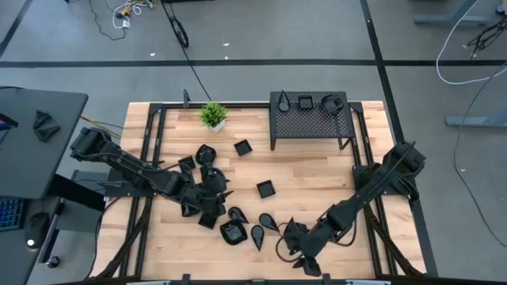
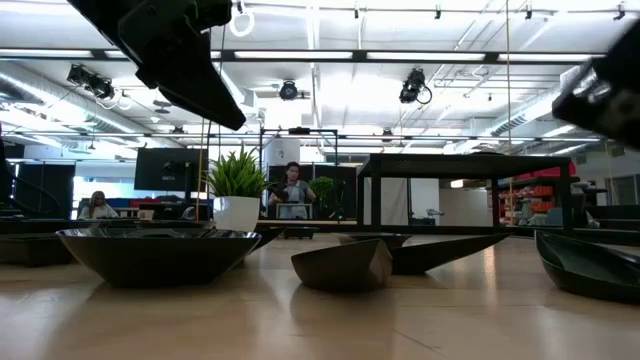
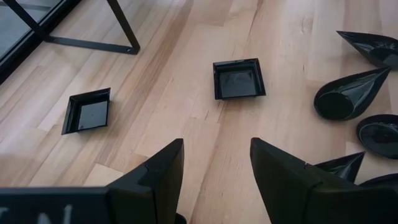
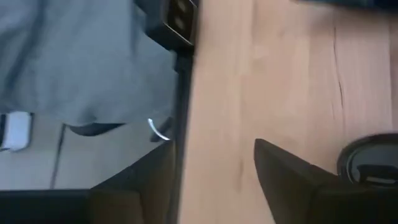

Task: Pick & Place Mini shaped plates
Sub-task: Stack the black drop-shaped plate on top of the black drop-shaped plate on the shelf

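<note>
Small glossy black plates lie scattered flat on the wooden table, among them a square one, another square one and teardrop ones. Three more sit on the black rack. My left gripper hovers open over the cluster on the table's left-middle. In its wrist view its fingertips point toward two square plates. My right gripper is open near the table's near edge, with a rounded plate beside one finger.
A small green potted plant stands near the far edge, left of the rack. Dark frame rails run along the table's sides. Bare wood lies between the rack and the plates. People sit in the room beyond.
</note>
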{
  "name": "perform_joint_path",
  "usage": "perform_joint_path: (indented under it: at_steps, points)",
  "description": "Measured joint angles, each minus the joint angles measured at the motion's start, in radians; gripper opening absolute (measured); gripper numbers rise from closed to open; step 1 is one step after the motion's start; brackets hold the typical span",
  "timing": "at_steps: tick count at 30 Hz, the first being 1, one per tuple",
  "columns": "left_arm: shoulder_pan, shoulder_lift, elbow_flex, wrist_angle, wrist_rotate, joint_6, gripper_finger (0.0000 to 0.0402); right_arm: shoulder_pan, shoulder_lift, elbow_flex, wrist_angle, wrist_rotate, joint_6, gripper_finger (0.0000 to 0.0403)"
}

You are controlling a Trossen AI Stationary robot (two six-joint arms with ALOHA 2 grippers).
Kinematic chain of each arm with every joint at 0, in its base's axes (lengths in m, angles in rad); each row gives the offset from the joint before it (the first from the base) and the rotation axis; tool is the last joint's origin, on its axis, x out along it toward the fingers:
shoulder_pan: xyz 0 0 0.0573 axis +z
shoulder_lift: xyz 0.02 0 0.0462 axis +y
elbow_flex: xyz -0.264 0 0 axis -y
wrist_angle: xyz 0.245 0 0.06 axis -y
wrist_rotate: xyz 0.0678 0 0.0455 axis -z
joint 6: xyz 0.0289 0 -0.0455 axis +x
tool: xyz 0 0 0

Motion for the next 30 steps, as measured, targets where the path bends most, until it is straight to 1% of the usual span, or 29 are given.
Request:
perform_joint_path:
  at_steps: [3, 10, 12, 13, 18, 22, 25, 30]
  points:
    - [0.000, 0.000, 0.000, -0.001, 0.000, 0.001, 0.0193, 0.009, 0.041, 0.000, 0.000, 0.025, -0.007, 0.0174]
    - [0.003, 0.000, 0.000, -0.001, 0.000, 0.003, 0.0193, 0.011, 0.093, 0.000, -0.039, 0.141, -0.044, 0.0040]
    - [0.003, 0.000, 0.000, 0.000, 0.000, 0.003, 0.0193, 0.011, 0.101, 0.000, -0.048, 0.161, -0.069, 0.0012]
    - [0.003, 0.000, 0.000, -0.001, 0.000, 0.003, 0.0193, 0.011, 0.102, 0.000, -0.055, 0.171, -0.079, 0.0007]
    - [0.003, 0.000, 0.000, 0.000, 0.000, 0.003, 0.0193, 0.010, 0.101, 0.000, -0.127, 0.291, -0.055, 0.0021]
    - [0.003, 0.000, 0.000, 0.000, 0.000, 0.003, 0.0193, 0.005, 0.100, -0.001, -0.182, 0.318, -0.045, 0.0012]
    - [0.003, 0.000, 0.000, 0.000, 0.000, 0.003, 0.0193, -0.001, 0.099, 0.000, -0.212, 0.351, -0.002, 0.0004]
    - [0.003, 0.000, 0.000, 0.000, 0.000, 0.001, 0.0193, -0.026, 0.099, 0.000, -0.241, 0.408, 0.033, 0.0011]
